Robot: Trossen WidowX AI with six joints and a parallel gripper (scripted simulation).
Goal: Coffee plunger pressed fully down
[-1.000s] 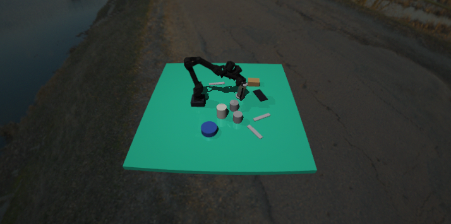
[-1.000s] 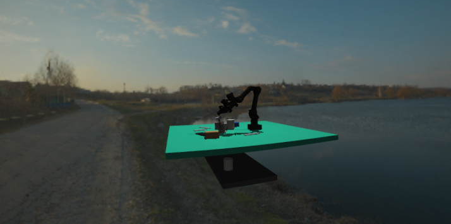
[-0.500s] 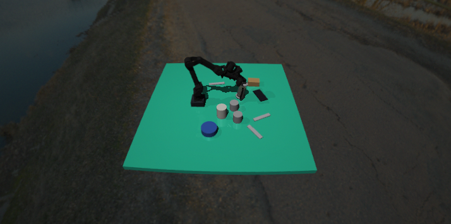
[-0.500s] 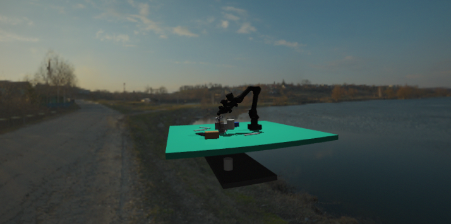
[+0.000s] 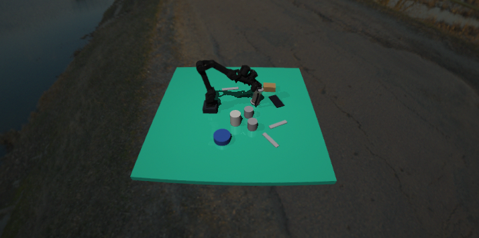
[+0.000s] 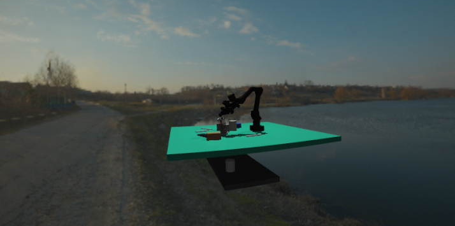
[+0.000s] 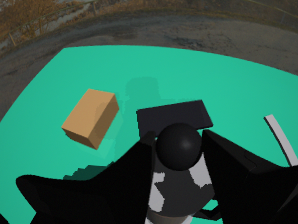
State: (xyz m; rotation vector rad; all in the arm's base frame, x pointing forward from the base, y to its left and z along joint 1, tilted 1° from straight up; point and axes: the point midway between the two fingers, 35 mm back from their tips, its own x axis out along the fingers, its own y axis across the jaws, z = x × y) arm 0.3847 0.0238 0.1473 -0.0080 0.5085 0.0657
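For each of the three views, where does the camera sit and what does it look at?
Top: high above, looking down on the green table; whole arm shows.
Exterior: far off, level with the table; arm in side view.
Wrist: on the gripper, looking down at the plunger knob held between its fingers.
All three share the tan box.

A green bench [image 6: 287, 139] stands by a lake, with a dark arm [image 6: 255, 104] on its far right side reaching left and down. Its pincer [image 6: 222, 117] hangs over a cluster of grey cylinders [image 6: 232, 125]. A tan box [image 6: 213, 135] lies nearer, left of them.
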